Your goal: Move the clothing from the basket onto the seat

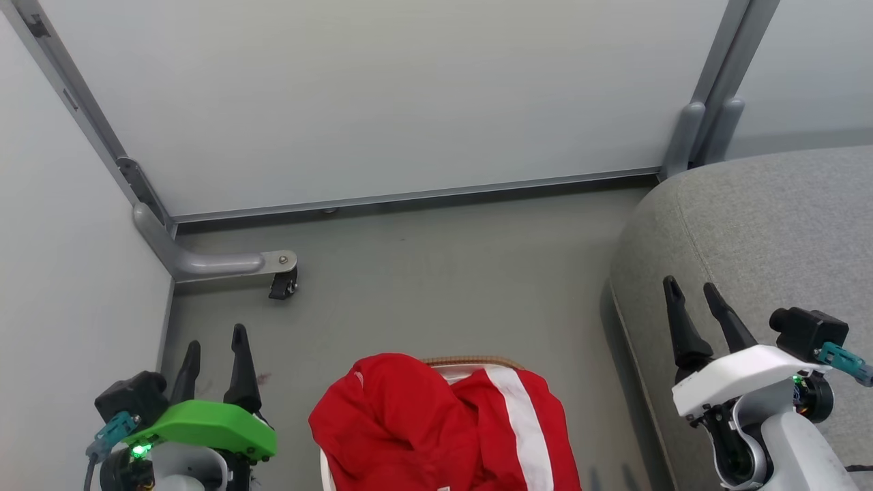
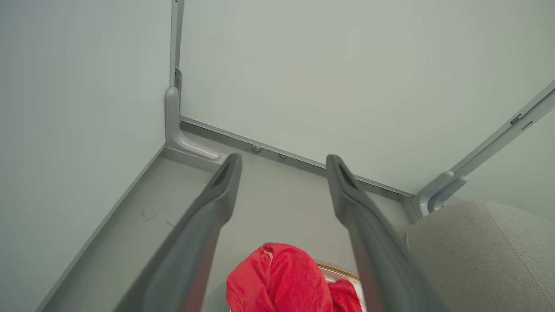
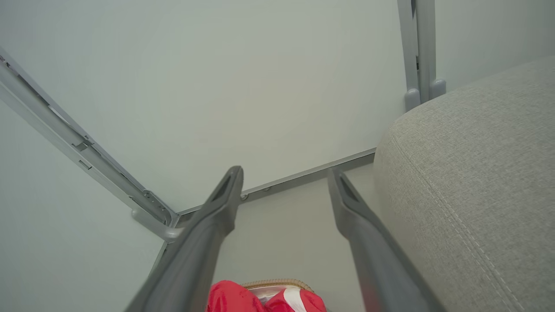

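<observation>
Hanging at the lower left of the head view, the left gripper (image 1: 217,337) has its two dark fingers spread apart with nothing between them. To its right, at bottom centre, the clothing (image 1: 409,423) is heaped in the basket (image 1: 470,360), with red fabric mounded above the woven rim. A broad white stripe (image 1: 522,416) runs down the right-hand garment, pointing roughly away from the robot. Further right, the right gripper (image 1: 690,284) is likewise parted and empty, by the left edge of the seat (image 1: 764,218), which lies just beside the basket.

The heap lies between the two grippers and closer to the robot's body than either set of fingertips. I judge that either arm would have to draw back, swing inward and dip. Both look about equally near, but the right one is already at the seat.

The left wrist view puts the plain red mound low between that gripper's own fingers. The right wrist view catches only a sliver of red and stripe, yet shows the seat's stitched seam plainly — the head view alone shows the full spread of the heap.
</observation>
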### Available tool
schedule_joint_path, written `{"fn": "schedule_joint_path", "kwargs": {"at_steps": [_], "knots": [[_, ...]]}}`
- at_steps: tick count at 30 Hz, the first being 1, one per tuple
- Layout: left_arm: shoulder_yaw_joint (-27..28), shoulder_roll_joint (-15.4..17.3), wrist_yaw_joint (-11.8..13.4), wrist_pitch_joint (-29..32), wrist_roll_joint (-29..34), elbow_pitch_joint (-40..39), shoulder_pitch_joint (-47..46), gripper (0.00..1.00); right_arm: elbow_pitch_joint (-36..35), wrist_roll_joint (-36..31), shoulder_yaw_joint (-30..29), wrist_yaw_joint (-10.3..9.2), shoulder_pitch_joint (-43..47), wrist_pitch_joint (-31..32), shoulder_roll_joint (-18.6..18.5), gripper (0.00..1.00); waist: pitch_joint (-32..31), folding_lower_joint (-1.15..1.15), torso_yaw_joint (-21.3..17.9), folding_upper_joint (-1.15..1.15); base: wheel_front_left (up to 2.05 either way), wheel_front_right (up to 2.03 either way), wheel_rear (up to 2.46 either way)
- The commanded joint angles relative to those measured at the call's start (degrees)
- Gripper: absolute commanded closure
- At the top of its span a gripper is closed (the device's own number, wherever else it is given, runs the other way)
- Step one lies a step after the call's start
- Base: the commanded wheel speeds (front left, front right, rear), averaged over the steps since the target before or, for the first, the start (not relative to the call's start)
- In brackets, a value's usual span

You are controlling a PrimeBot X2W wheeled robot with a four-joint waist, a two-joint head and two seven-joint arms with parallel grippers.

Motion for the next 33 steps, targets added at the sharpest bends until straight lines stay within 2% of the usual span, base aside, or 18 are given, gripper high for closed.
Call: {"fn": "schedule_joint_path", "kwargs": {"at_steps": [1, 13, 33], "knots": [[-0.18, 0.62, 0.19, -0.59, 1.61, -0.80, -1.60, 0.00, -0.96, -1.84, -0.27, 0.03, -1.53, -0.65, -0.14, 0.00, -0.04, 0.00, 0.05, 0.00, 0.00, 0.00, 0.00], [-0.11, -0.06, -0.89, -2.31, 7.81, -0.05, -1.76, 0.00, -0.63, -9.41, 0.31, 0.03, -1.64, -2.37, -0.05, 0.00, -0.36, 0.00, 0.20, 0.00, 0.00, 0.00, 0.00], [0.73, -1.77, -2.26, -4.81, 16.12, 4.80, 1.58, 0.00, 5.23, -18.86, 0.60, 0.03, 0.75, -4.87, 0.34, 0.00, -0.62, 0.00, 0.71, 0.00, 0.00, 0.00, 0.00]]}}
